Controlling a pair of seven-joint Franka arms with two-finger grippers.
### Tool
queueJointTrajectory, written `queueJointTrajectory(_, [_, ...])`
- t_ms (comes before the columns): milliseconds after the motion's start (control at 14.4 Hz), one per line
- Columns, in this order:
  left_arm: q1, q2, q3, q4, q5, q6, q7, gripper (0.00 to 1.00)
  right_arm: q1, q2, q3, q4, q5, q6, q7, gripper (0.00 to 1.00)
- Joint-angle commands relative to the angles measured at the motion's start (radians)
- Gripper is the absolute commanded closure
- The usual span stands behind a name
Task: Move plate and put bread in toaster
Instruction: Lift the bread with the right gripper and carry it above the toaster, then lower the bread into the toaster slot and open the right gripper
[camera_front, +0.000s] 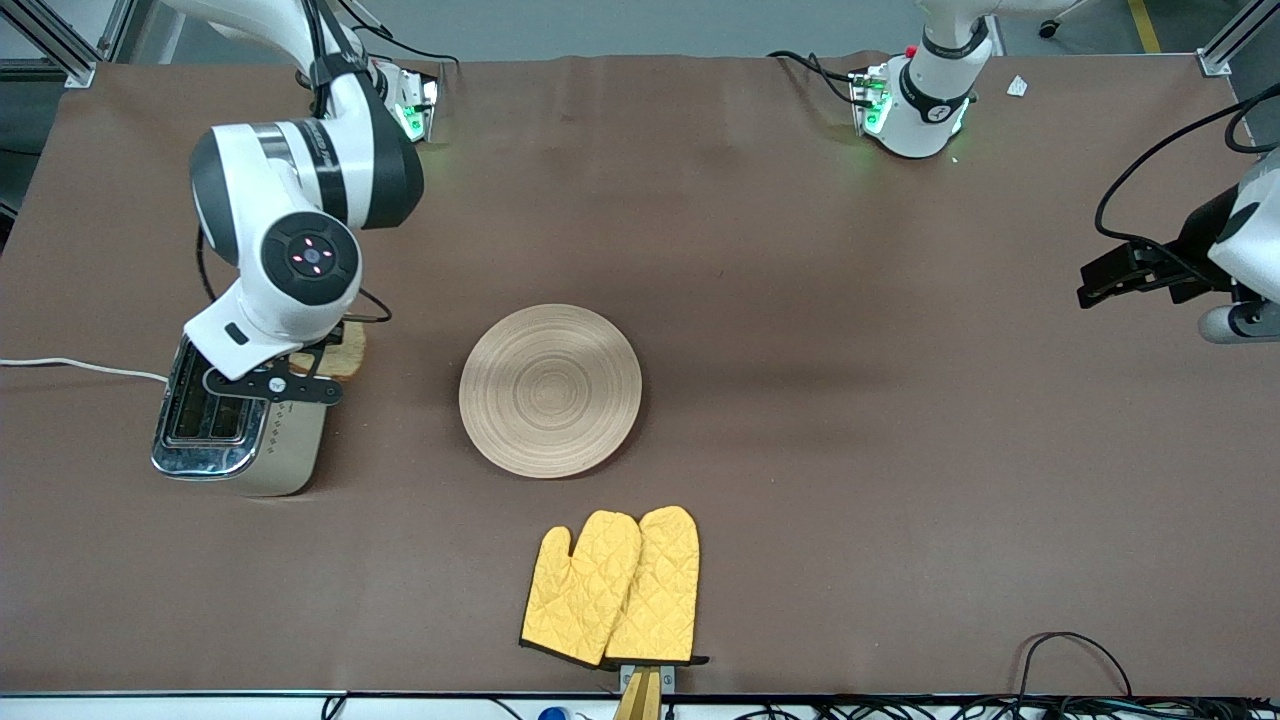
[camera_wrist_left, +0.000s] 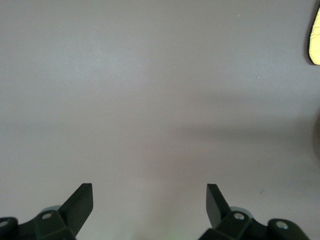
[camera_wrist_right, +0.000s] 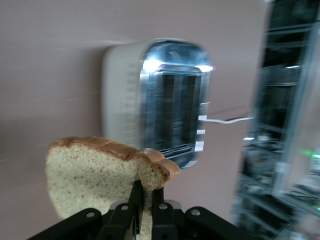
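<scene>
One slice is in hand: the right end effector (camera_wrist_right: 144, 200) is clamped on the bread (camera_wrist_right: 100, 175), its two fingers pinching the slice thin at the crust edge, and it hangs over the end of the toaster (camera_front: 240, 425) that lies toward the robots' bases. The bread looks light, soft and crumbly, so I judge a narrow pinch near the firmer brown crust to be the best hold; squeezed harder or swung fast, it could tear or sag. In the right wrist view the toaster's two dark slots sit in a shiny chrome top, empty, with the white cord (camera_front: 80, 367) trailing away from its side. The slice must go in edge-on and upright, and the slots look only a little wider than the bread, so alignment matters more than force. On a clock face laid over the front view, the toaster lies at about nine o'clock from the plate (camera_front: 550, 390), which rests bare at mid-counter (camera_front: 800, 300), and the yellow oven mitts (camera_front: 612, 588) lie at about six o'clock from the plate. The left end effector (camera_wrist_left: 150, 200) waits with fingers spread apart and empty over bare counter at the left arm's end. No brand, label or legible writing shows anywhere; the toaster's side markings are too small to read.
</scene>
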Motion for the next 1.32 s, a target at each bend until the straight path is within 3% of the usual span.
queueJointTrajectory(0, [0.001, -0.008, 0.006, 0.013, 0.009, -0.023, -0.002, 0.00, -0.027, 0.021, 0.009, -0.068, -0.189, -0.007, -0.012, 1.00])
queueJointTrajectory(139, [0.002, -0.011, 0.006, 0.013, 0.007, -0.024, -0.003, 0.00, -0.047, 0.056, 0.008, -0.072, -0.286, -0.009, -0.012, 1.00])
queueJointTrajectory(417, [0.007, -0.010, 0.014, 0.013, -0.022, -0.024, -0.005, 0.00, -0.081, 0.104, 0.009, -0.064, -0.359, 0.005, 0.002, 1.00])
queueJointTrajectory(764, [0.010, -0.010, 0.017, 0.013, -0.025, -0.026, 0.001, 0.00, -0.096, 0.161, 0.009, -0.061, -0.366, 0.059, 0.063, 0.99])
queueJointTrajectory(1111, [0.007, -0.010, 0.011, 0.013, -0.027, -0.026, -0.005, 0.00, -0.104, 0.213, 0.011, -0.047, -0.349, 0.073, 0.157, 0.86])
queueJointTrajectory(1250, [0.009, -0.010, 0.012, 0.013, -0.025, -0.026, -0.005, 0.00, -0.103, 0.213, 0.011, -0.040, -0.349, 0.070, 0.157, 0.86])
